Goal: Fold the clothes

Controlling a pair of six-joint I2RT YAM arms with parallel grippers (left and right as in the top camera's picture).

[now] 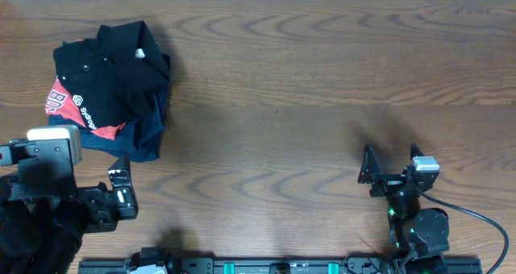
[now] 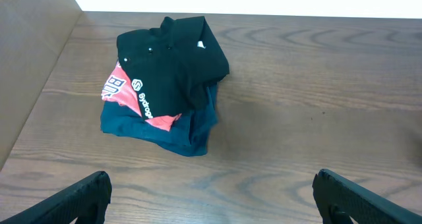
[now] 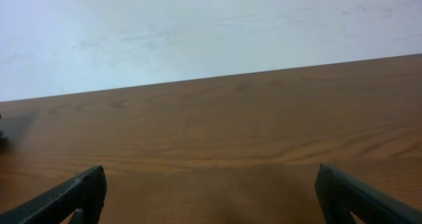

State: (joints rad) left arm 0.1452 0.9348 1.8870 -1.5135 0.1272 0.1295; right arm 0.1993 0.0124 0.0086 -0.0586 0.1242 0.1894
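Note:
The clothes, a black collared shirt [image 1: 113, 64] with a white logo, lie crumpled on top of a pile at the table's far left. In the left wrist view the black shirt [image 2: 168, 59] sits ahead and slightly left of centre. My left gripper [image 1: 71, 168] is at the near left, a short way in front of the pile, open and empty [image 2: 211, 184]. My right gripper [image 1: 393, 157] stands open at the near right over bare wood [image 3: 211, 181], far from the shirt.
Under the black shirt lie a red shirt with white lettering [image 1: 58, 97] [image 2: 117, 89] and a navy garment [image 1: 145, 137] [image 2: 171, 132]. The wooden table [image 1: 306, 80] stretches to the right of the pile. A pale wall backs its far edge [image 3: 198, 33].

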